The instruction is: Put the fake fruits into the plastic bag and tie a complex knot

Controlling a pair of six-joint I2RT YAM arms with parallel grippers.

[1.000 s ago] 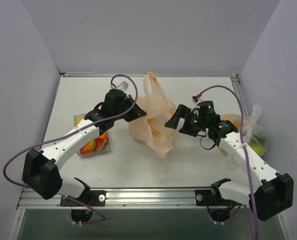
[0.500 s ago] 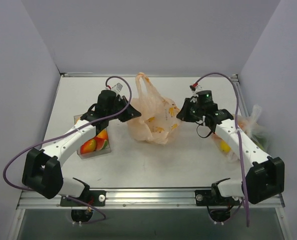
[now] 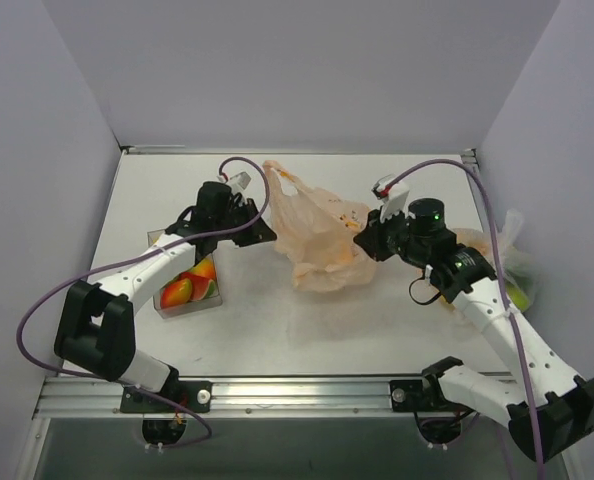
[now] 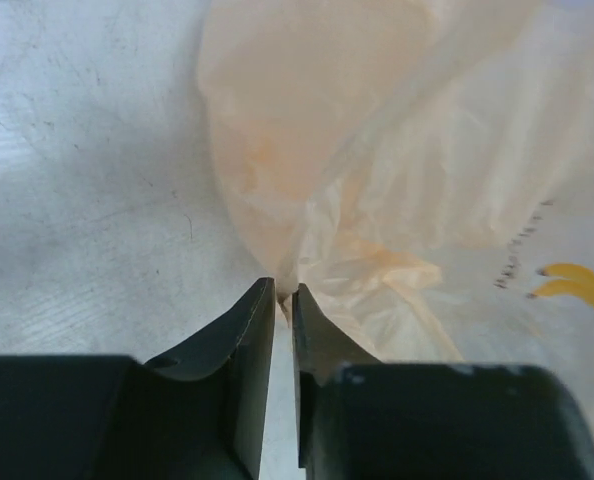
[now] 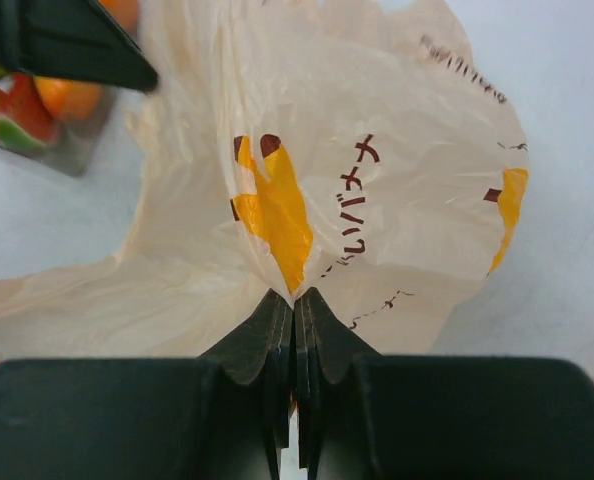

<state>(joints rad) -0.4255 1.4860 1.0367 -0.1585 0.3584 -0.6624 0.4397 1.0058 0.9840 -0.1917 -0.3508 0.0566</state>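
The peach plastic bag (image 3: 322,245) lies crumpled mid-table between both arms, one handle loop (image 3: 277,172) sticking out at the back; no knot is in view. My right gripper (image 3: 360,240) is shut on the bag's right edge, its tips (image 5: 295,296) pinching the printed film (image 5: 377,150). My left gripper (image 3: 265,230) is at the bag's left edge, jaws slightly parted (image 4: 284,292), with a fold of film (image 4: 427,150) at the tips. Fake fruits (image 3: 182,290), red-green and orange, sit in the tray under the left arm and show in the right wrist view (image 5: 17,100).
The clear tray (image 3: 217,300) stands at the left, partly under my left forearm. A clear whitish bag (image 3: 512,262) with something green and yellow inside lies at the right table edge. Walls close the table on three sides.
My right gripper has shut on the bag's right edge and lifted it a little. My left jaws have parted slightly at the left edge.
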